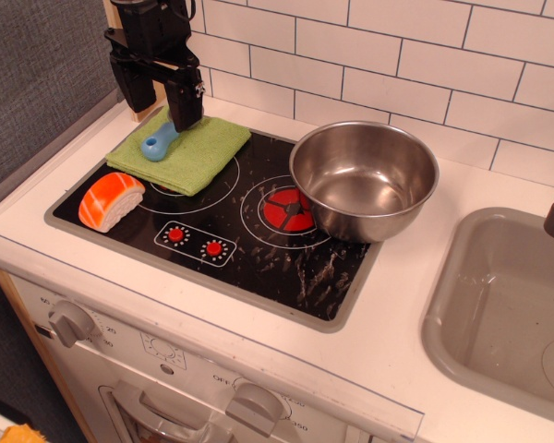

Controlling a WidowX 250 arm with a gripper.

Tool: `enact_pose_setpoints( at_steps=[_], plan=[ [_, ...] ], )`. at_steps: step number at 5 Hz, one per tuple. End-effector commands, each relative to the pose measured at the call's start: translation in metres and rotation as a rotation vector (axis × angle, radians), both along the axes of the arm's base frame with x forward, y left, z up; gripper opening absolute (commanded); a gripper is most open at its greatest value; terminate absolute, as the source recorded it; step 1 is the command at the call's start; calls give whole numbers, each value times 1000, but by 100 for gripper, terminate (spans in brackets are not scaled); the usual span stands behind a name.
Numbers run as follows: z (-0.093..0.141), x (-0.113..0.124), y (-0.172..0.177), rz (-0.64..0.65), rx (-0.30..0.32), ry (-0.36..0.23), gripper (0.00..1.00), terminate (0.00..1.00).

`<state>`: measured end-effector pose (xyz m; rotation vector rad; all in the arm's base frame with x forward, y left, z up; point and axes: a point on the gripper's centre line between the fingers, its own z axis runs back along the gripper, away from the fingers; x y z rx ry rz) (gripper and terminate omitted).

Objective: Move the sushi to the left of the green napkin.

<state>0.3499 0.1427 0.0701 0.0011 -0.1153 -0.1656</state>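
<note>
Black end effector [157, 97] is seen raised above the rear left corner of the stove top, its two fingers spread apart with nothing between them; it is released. It hangs over the back edge of the green napkin [196, 148], clear of it, so no contact with any task item is made at present.

On the napkin, directly below the fingers, a blue-handled scoop [159, 144] is lying; it is judged to be a bystander, not a target.

The napkin itself is laid flat over the rear left burner of the black hob [258, 258], one corner pointing toward the front.

The sushi [111, 199] is found on the hob just beside the napkin's front-left corner, near the hob's left rim, tilted on its rice base with the orange top up. Whether it touches the cloth cannot be told. Its position already lies to the left and front of the napkin, so the placement is judged done or nearly so.

Further right, a steel bowl [364, 177] is set over the red burner, well apart from the sushi. The sink [499, 314] is recessed in the white counter [406, 369] at far right.
</note>
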Motion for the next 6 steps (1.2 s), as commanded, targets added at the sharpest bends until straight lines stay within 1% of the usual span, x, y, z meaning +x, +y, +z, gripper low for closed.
enact_pose_setpoints(
  at_steps=[1,2,3,4,5,6],
  plan=[
    [0,0,0,0,0,0,100,0],
    [1,-28,6,16,38,8,100,0],
    [-6,-53,11,39,43,20,100,0],
    [-18,-66,18,47,78,59,100,0],
    [-41,-75,25,70,92,123,100,0],
    [-53,-75,23,61,90,148,100,0]
  ],
)
